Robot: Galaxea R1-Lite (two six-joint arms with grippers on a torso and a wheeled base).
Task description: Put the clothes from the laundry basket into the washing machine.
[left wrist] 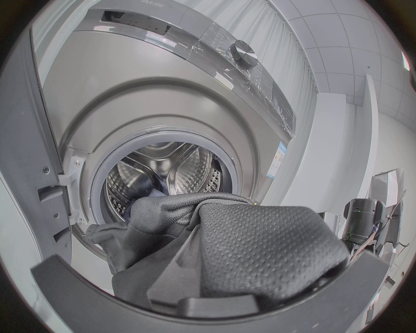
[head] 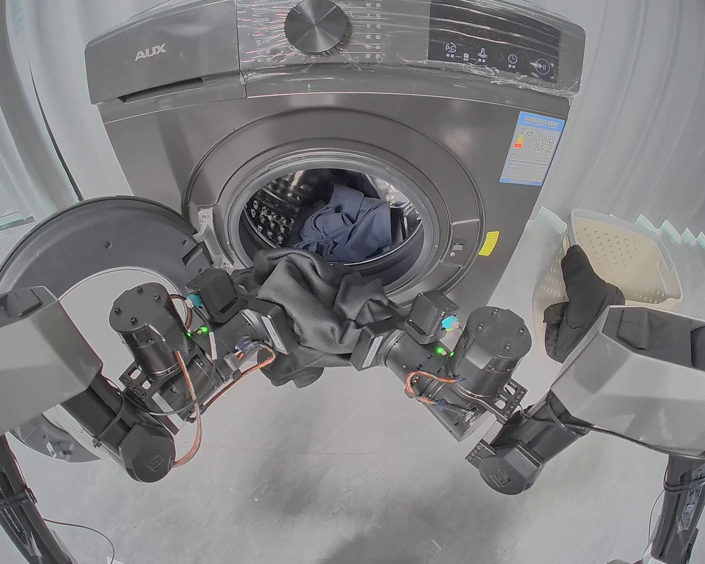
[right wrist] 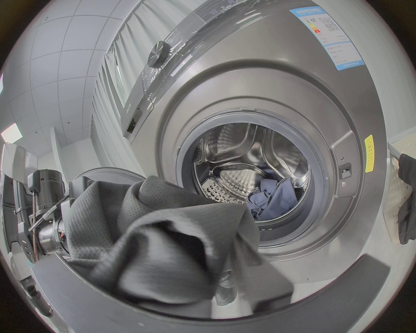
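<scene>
Dark garment drapes L pincer & R pincer, maybe pinched, can't tell; door left, basket right

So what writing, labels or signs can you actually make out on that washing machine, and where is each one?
Drawer panel: a short brand name in capitals, nothing else.
Blue label: coloured bars and a square code; its print is too small to read.
Yellow sticker: too small to read.
Control panel: symbols only; the print beside the dial is blurred.

Dark garment drapes over the washing machine opening.
</scene>
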